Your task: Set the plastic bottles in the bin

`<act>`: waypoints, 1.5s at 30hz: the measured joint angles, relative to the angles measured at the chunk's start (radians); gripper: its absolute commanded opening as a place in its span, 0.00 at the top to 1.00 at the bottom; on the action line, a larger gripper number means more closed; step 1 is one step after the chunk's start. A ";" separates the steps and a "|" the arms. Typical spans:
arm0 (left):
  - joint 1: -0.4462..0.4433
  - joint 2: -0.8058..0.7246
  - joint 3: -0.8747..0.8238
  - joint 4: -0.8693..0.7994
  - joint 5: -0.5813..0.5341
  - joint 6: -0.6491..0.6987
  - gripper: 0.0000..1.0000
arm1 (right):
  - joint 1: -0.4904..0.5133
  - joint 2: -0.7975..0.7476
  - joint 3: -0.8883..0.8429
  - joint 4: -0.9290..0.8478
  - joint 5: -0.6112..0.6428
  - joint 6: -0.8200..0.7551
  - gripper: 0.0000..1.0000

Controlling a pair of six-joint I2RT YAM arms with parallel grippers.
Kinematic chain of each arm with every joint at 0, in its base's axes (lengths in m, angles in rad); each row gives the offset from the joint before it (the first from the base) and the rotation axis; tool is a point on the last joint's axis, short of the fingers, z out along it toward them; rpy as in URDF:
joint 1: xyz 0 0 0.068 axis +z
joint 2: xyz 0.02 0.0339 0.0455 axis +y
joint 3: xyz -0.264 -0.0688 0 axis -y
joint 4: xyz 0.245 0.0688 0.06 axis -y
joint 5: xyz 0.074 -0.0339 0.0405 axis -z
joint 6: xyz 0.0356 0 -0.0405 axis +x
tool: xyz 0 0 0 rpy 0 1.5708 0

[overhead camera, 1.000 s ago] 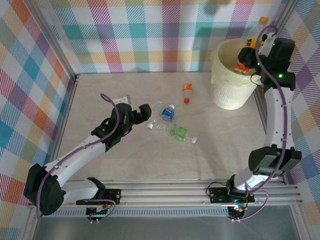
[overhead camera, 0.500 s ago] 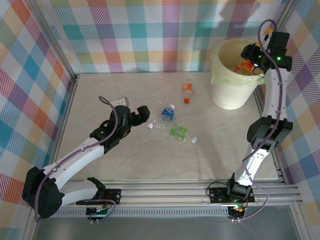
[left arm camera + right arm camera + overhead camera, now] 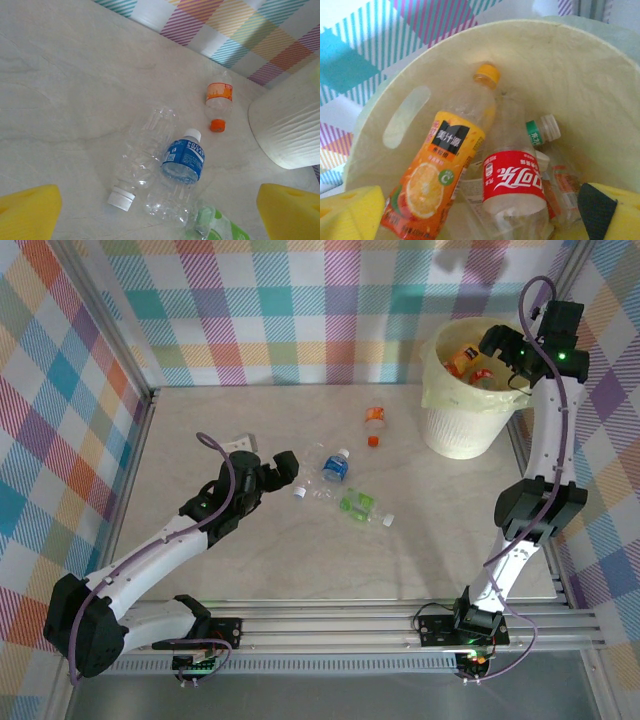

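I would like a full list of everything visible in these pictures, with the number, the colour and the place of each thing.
clear bottle: one, white cap, lying mid-table.
blue-label bottle: one, white cap, beside the clear bottle.
orange-label bottle: one, orange cap, lying apart, toward the bin.
green-label bottle: one, on the near side of the blue-label bottle.
juice bottle: one, orange label, in the bin.
red-label bottle: one, in the bin.
green-band bottle: one, white cap, in the bin.
bin: one, cream-white, yellowish liner, far right corner.
table: one, pale.
walls: checked, many colours.
left pincer: open, by the table bottles.
right pincer: open, over the bin.
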 measured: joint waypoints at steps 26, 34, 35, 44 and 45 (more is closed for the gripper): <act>0.000 0.083 0.023 -0.083 -0.091 -0.103 0.00 | 0.430 -0.432 -0.774 0.290 -0.280 -0.353 0.00; 0.000 0.085 0.023 -0.086 -0.121 -0.133 0.00 | 0.578 -0.418 -0.924 0.176 -0.264 -0.650 0.00; 0.000 0.085 0.023 -0.087 -0.125 -0.136 0.00 | 0.600 -0.406 -0.935 0.163 -0.250 -0.680 0.00; 0.000 0.085 0.023 -0.092 -0.140 -0.161 0.00 | 0.721 -0.224 -0.979 0.135 -0.111 -0.789 0.00; 0.000 0.085 0.023 -0.096 -0.141 -0.163 0.00 | 0.732 -0.207 -0.982 0.137 -0.093 -0.797 0.00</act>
